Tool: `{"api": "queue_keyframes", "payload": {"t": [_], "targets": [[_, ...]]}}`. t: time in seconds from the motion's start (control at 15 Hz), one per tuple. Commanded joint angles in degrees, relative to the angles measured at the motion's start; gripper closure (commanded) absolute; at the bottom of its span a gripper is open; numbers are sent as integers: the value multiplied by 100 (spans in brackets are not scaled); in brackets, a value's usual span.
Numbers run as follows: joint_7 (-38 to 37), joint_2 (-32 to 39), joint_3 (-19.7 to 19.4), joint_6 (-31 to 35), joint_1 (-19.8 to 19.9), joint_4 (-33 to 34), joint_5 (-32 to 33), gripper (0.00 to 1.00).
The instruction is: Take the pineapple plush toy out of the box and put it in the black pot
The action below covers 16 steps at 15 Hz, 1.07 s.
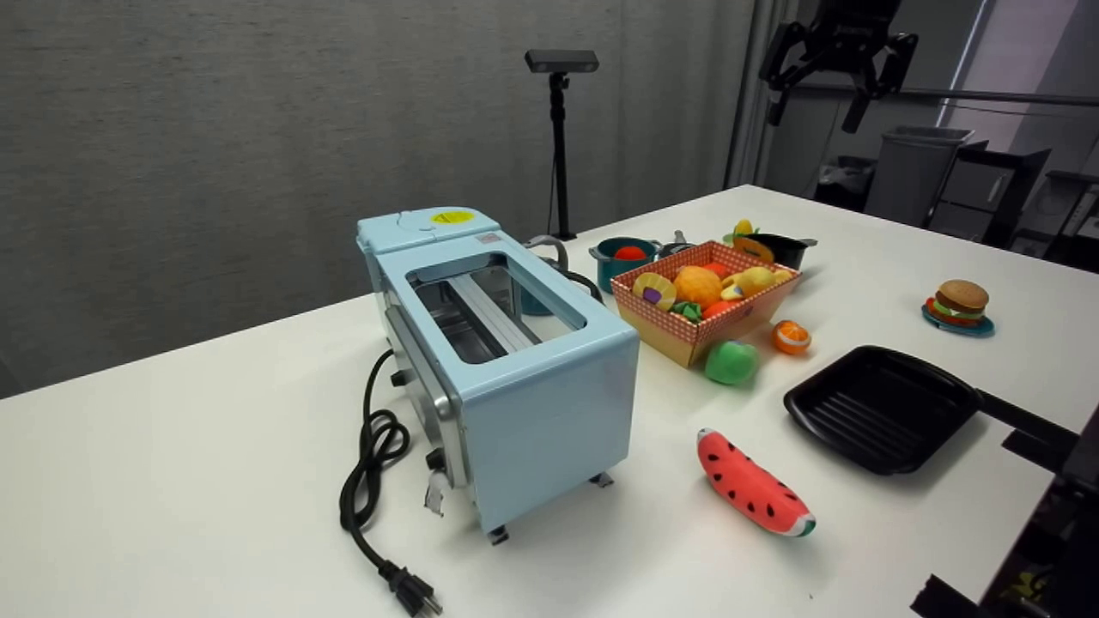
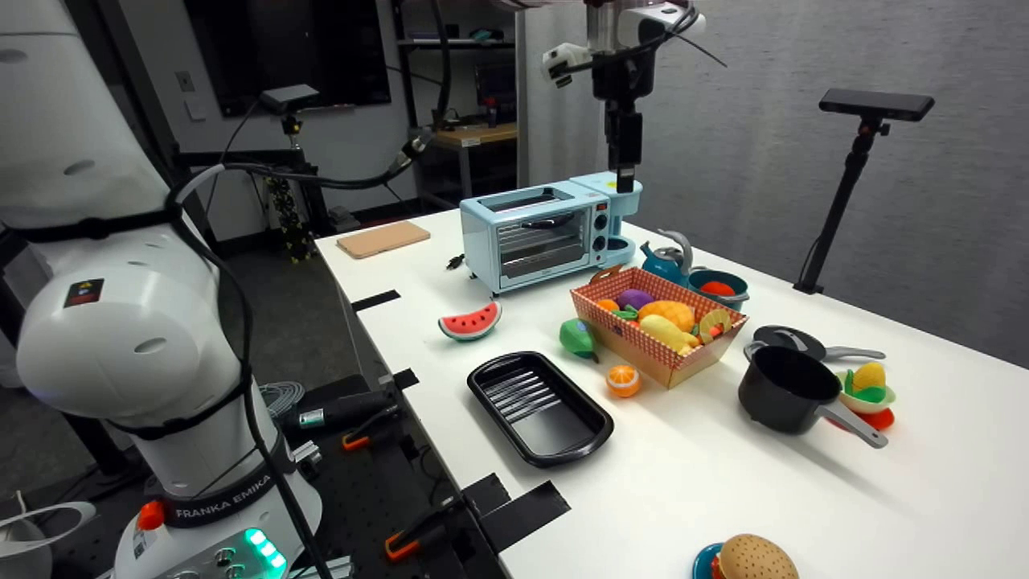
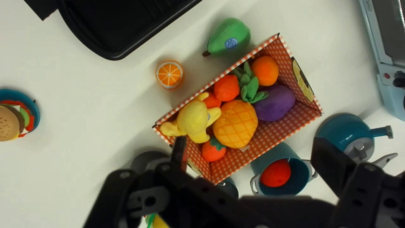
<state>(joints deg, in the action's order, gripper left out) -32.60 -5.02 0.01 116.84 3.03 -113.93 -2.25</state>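
The pineapple plush toy (image 3: 235, 124) lies on its side in the box (image 3: 294, 122), its orange body crosshatched and its green leaves (image 3: 250, 90) against an eggplant and red fruit. A yellow plush presses close on its left in the wrist view. Both exterior views show the pineapple plush toy (image 2: 669, 314) among other toy foods. Beside one end of the box stands the black pot (image 2: 778, 398), with a grey handle; in the wrist view a finger hides most of it. High above the table, my gripper (image 1: 816, 116) hangs open with nothing between its fingers.
A teal pot (image 2: 727, 299) holding a red toy and a kettle (image 2: 661, 261) stand behind the box. The light-blue toaster (image 2: 530, 233) is nearby. A grill pan (image 2: 539, 408), green pear (image 2: 576, 338), orange slice (image 2: 623, 380) and watermelon plush (image 2: 470, 322) lie in front.
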Motion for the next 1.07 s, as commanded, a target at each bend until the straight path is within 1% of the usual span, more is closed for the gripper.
{"api": "queue_keyframes", "payload": {"t": [0.0, 0.27, 0.4, 0.47, 1.0], "targets": [[263, 553, -31, -310, -30, 673, 90, 0], [440, 970, -64, -411, -68, 1093, 142, 0], [554, 1054, -76, -491, -78, 1192, 80, 0], [414, 888, -82, -242, -90, 872, 52, 0], [469, 1080, -92, -423, -99, 1062, 60, 0]]}}
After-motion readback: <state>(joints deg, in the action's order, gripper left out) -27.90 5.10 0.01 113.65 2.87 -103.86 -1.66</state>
